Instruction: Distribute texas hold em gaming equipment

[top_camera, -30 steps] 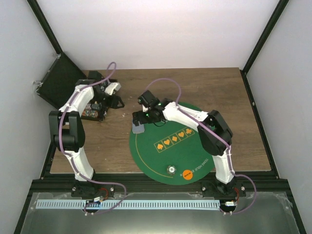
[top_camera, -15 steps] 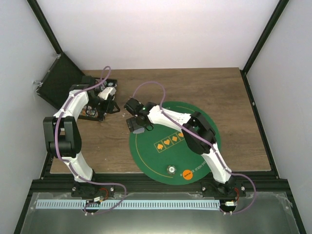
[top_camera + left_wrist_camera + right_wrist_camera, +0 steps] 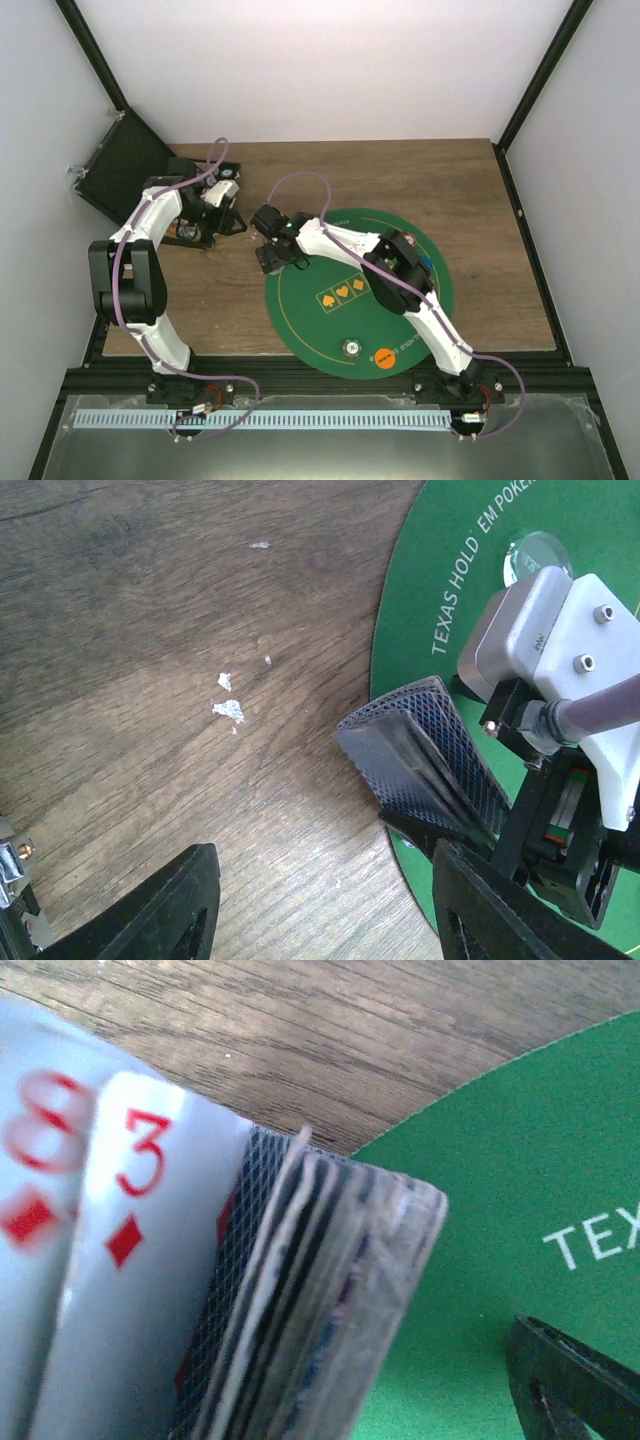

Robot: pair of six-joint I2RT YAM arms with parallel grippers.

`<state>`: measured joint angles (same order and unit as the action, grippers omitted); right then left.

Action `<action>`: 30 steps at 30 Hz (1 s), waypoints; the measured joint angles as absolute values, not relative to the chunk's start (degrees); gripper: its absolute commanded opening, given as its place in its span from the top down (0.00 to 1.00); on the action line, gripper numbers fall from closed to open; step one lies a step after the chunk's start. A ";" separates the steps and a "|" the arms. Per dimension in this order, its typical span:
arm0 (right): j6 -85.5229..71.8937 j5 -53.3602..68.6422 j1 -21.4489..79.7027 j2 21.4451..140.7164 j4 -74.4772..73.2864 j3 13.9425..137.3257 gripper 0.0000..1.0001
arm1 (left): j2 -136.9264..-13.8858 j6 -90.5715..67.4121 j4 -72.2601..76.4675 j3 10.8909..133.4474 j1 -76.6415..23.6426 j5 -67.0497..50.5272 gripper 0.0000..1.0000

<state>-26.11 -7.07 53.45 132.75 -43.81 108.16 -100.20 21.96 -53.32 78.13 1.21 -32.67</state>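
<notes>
A: Walls [image 3: 330,60] plain white on three sides, evenly lit. Black frame posts [image 3: 535,75] run up at the far corners.
B: Noted. Desk [image 3: 300,170] is brown wood grain with a few white flecks [image 3: 228,710]. A dark panel [image 3: 120,165] leans at its far left corner.

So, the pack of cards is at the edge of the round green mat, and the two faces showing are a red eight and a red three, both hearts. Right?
The suit is wrong: the eight and the three are both diamonds, not hearts, as the right wrist view shows. The pack is at the edge of the round green mat.
</notes>
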 measured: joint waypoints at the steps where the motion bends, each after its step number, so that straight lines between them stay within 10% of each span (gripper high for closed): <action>1: -26.00 -7.09 53.47 132.75 -43.79 108.16 0.00 | -100.20 22.04 -53.25 78.06 1.21 -32.64 0.39; 30: -24.91 9.96 48.14 120.38 -29.26 88.01 0.07 | -107.37 23.77 -50.50 74.70 -5.21 -34.15 0.41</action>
